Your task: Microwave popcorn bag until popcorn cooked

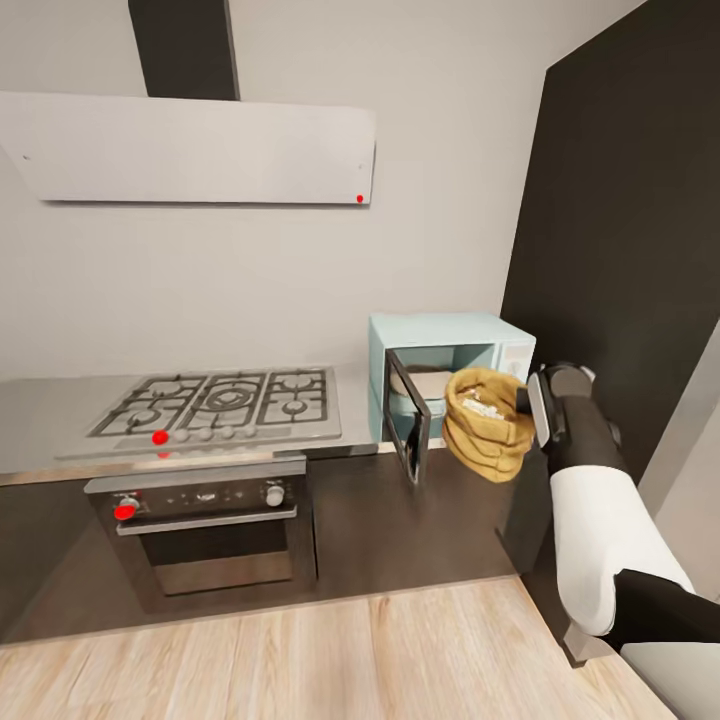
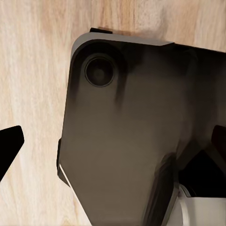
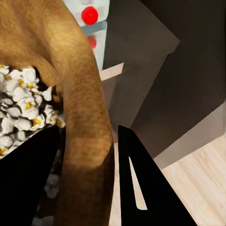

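Bag: the popcorn bag (image 1: pixel 488 423) is hanging in front of the microwave (image 1: pixel 450 385), popped kernels showing.
Right gripper (image 3: pixel 89 160): pinching the bag's rim, keeping it upright.
Door: standing open.
Left gripper: state unclear.

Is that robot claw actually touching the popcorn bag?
Touching: in the right wrist view, the right gripper's two dark fingers pinch the popcorn bag's rim.
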You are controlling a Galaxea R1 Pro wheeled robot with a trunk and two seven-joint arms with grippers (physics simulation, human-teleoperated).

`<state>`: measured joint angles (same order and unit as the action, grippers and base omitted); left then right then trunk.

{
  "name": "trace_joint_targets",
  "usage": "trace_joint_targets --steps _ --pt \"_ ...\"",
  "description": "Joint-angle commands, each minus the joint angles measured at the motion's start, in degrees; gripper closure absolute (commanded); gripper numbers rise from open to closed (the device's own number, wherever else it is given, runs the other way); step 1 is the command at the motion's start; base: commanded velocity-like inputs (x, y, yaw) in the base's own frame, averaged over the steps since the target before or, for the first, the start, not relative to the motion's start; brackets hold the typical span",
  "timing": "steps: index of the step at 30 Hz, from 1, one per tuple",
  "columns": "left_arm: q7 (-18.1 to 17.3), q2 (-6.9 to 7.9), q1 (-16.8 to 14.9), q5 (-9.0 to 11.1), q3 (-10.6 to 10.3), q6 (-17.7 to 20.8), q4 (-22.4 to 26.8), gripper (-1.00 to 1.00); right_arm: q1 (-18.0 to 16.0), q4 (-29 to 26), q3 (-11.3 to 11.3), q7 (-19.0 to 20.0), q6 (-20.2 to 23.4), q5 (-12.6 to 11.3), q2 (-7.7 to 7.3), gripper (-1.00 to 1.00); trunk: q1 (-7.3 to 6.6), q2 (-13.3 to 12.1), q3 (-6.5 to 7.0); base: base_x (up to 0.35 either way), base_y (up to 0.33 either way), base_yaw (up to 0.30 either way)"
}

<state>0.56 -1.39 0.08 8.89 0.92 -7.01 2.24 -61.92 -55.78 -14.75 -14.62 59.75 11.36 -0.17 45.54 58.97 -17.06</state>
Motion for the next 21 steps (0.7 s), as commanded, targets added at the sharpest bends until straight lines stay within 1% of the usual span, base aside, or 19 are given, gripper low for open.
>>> trace_joint_targets --steps 1,18,19,21 --pt "0.06 -0.02 0.01 0.34 0.05 -0.1 0.08 -1.0 -0.04 -0.2 -0.01 0.04 0.25 0.15 0.0 1.0 0.01 0.04 -0.06 0.016 0.0 0.0" --pt "0.06 -0.02 0.01 0.33 0.1 -0.11 0.13 -1.0 -0.04 -0.38 0.03 0.0 0.25 0.06 -0.01 1.0 0.01 0.04 -0.06 0.001 0.0 0.0" --pt "0.06 -0.02 0.01 0.33 0.09 -0.11 0.13 -1.0 -0.04 -0.38 0.39 -0.02 0.25 0.06 -0.01 1.0 0.01 0.04 -0.06 0.037 0.0 0.0" --pt "0.06 -0.02 0.01 0.34 0.08 -0.11 0.13 -1.0 -0.04 -0.38 2.33 0.01 0.25 0.01 0.11 1.0 0.01 0.04 -0.06 0.123 0.0 0.0"
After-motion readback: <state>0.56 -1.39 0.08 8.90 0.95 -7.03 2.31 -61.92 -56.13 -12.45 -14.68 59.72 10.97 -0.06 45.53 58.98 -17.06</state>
